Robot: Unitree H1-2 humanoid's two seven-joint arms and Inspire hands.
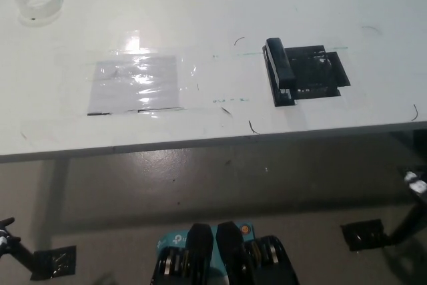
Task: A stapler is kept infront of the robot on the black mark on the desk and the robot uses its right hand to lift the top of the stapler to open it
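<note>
A black stapler (280,71) lies on the white desk (200,25), right of the middle, with its long side running away from me. Its top is down against its base. It rests along the left edge of a black mark (322,73) on the desk. Both of my hands show partly at the edges of the head view, and nothing touches the stapler.
A clear roll of tape (39,3) sits at the desk's far left corner. A shiny transparent sheet (137,85) is taped flat left of the middle. The desk's front edge (200,143) runs across the picture, with floor and black table feet (363,235) below it.
</note>
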